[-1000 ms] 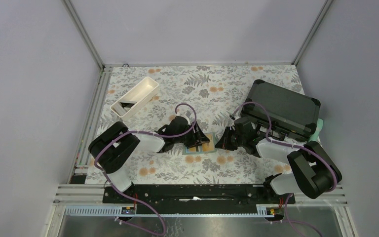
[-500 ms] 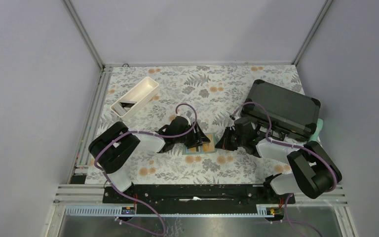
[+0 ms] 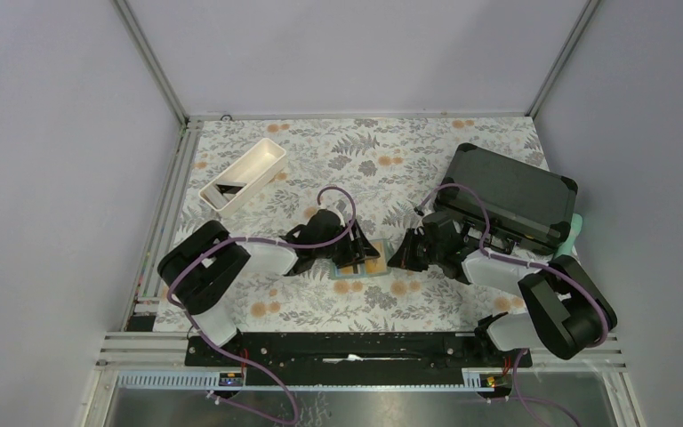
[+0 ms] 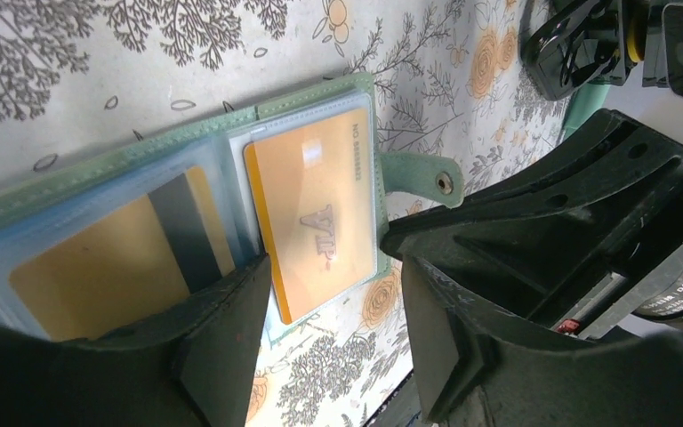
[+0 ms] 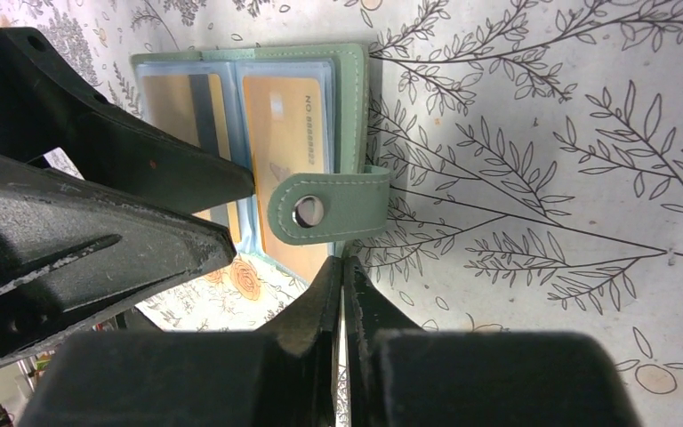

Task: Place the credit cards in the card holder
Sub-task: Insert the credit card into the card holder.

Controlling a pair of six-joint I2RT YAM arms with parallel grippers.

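Left gripper: the jaws are found part-way apart, set over the open card holder. One finger is laid at the holder's central fold, and the other is carried beyond its strap edge. No card is seen pinched, so the gripper is judged released.

Right gripper: the jaws are clenched on nothing, and the tip is parked just beside the holder's snap strap. Contact cannot be confirmed.

Step in hand, as judged: the VIP card is being seated in the holder's strap-side pocket. It is recommended that:
- the fold be pinned flat;
- the card be pushed squarely along the pocket's length, not across it;
- the strap be held clear of the pocket mouth.

Whether the card is fully home cannot be told, though its near end is in view between the fingers.

Containers, in order of size:
- Black hard case: well apart from the holder, on the right arm's side. The lid is shut and the contents are hidden.
- White tray: well apart from the holder, on the left arm's side. Something dark and flat is noted at the end nearer the holder, possibly further cards.
- Card holder: laid open on the floral table, between the two grippers. Two translucent pockets are visible, each occupied. The VIP card is beside the strap, and a gold card with a dark stripe is across the fold.
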